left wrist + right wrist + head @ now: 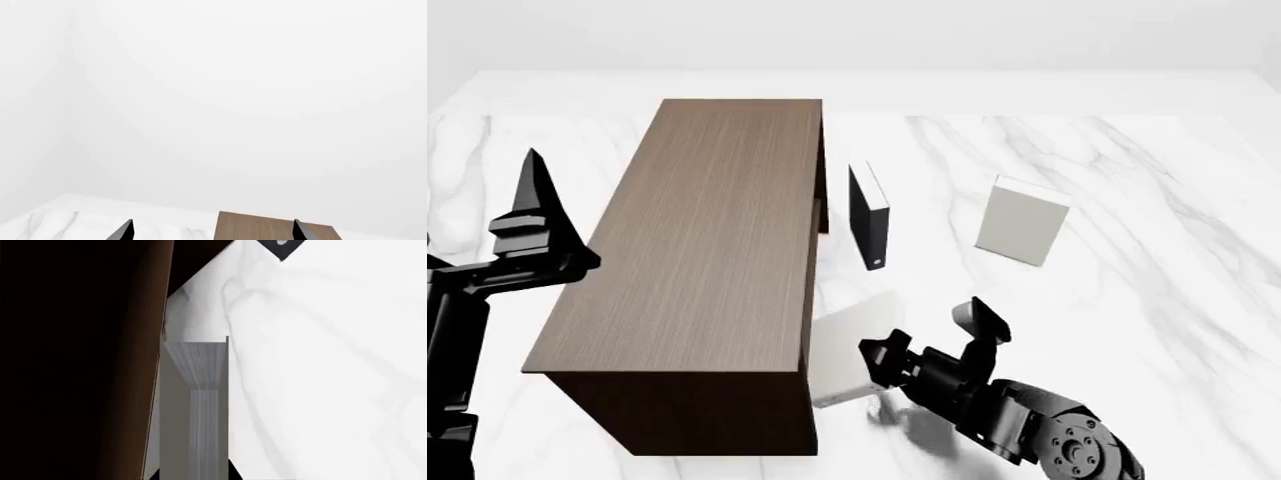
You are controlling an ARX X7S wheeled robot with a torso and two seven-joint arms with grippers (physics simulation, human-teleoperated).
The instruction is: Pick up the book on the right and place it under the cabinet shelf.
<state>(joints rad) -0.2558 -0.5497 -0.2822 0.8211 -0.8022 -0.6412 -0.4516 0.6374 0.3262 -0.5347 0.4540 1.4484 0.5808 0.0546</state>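
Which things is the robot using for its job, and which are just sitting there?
For the job:
the book, held by the right gripper
the cabinet shelf

Just sitting there:
black book
grey book
left gripper, open, holding nothing

We've got a white marble tabletop [1121, 170] with grey veining. A black-covered book with white pages [869, 215] stands upright near the middle, spine facing the near edge. A plain pale grey book [1022, 221] stands a bit toward the right edge, well apart from it.
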